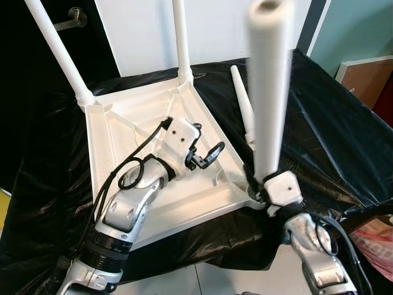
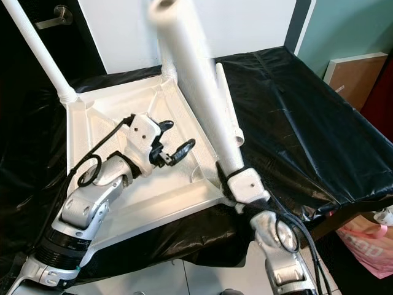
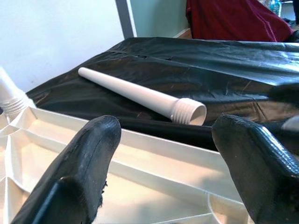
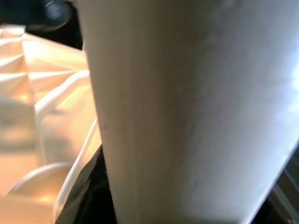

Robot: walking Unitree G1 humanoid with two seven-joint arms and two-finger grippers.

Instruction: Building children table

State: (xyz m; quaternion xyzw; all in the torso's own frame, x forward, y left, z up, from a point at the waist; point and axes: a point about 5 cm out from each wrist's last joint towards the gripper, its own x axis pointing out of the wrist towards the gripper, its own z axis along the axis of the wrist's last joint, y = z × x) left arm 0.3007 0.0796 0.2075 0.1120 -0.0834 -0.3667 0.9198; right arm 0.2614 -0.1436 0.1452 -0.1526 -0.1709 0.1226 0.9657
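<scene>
A white child's table top lies upside down on a black sheet. Two white legs stand upright in its far corners. My right gripper is shut on the base of a third white leg, which stands upright at the near right corner socket; the right wrist view shows this leg up close. A fourth leg lies loose on the sheet just beyond the table's right edge. My left gripper hovers open over the ribbed underside, nothing between its fingers.
The black plastic sheet covers the whole work surface and drapes over its front edge. A dark door with a handle is at back left, a brown board at back right, a pink bag on the floor near right.
</scene>
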